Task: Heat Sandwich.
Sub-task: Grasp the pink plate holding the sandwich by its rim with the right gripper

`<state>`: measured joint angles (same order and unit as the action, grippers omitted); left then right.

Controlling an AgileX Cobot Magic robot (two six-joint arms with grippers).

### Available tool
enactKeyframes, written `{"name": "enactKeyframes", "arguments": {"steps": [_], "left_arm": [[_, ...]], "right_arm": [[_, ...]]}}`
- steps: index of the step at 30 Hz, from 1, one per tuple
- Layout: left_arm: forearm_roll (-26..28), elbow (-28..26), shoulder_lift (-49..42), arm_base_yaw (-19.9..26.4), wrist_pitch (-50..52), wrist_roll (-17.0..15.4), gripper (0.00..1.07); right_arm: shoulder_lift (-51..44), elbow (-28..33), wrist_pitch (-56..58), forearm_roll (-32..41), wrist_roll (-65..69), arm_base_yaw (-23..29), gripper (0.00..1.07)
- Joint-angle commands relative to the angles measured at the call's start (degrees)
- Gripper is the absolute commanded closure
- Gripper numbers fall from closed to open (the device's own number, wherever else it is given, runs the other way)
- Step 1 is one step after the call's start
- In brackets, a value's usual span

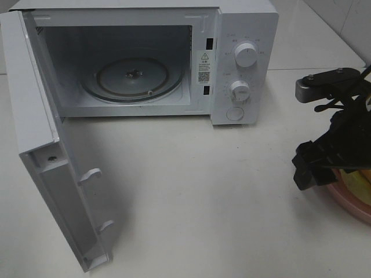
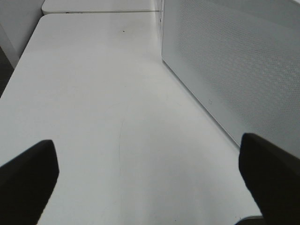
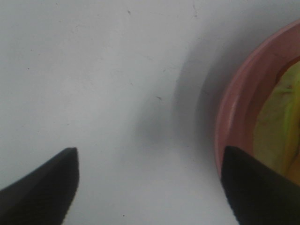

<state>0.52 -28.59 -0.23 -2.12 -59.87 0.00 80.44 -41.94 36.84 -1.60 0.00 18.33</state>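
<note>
I see the sandwich (image 3: 281, 126) lying on the pink plate (image 3: 234, 108) at the near right edge of the bench (image 1: 203, 191), well apart from the microwave (image 1: 243, 35) on the far side, whose door (image 1: 35, 145) stands swung open to the left. My right gripper (image 3: 149, 187) hovers just left of the plate, its jaws spread wide and gripping nothing, one finger by the rim. My left gripper (image 2: 150, 183), jaws likewise spread and empty, hangs over the bench beside the door's outer face.
</note>
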Motion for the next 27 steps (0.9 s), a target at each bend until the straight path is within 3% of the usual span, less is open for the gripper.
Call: {"name": "enactKeyframes", "arguments": {"steps": [1,9,21,27], "left_arm": [[0.17,0.17,-1.66,0.11,0.4,-0.29,0.05],[0.17,0.17,-1.66,0.11,0.4,-0.29,0.05],[0.17,0.17,-1.66,0.11,0.4,-0.29,0.05],[0.17,0.17,-1.66,0.11,0.4,-0.29,0.05]], "right_arm": [[-0.34,-0.17,0.29,-2.01,0.86,-0.34,0.1],[-0.34,-0.17,-0.63,-7.39,9.45,-0.34,0.11],[2.18,-0.17,-1.95,-8.59,10.77,-0.34,0.13],[7.91,-0.17,-4.01,-8.19,10.54,-4.01,0.14]]}}
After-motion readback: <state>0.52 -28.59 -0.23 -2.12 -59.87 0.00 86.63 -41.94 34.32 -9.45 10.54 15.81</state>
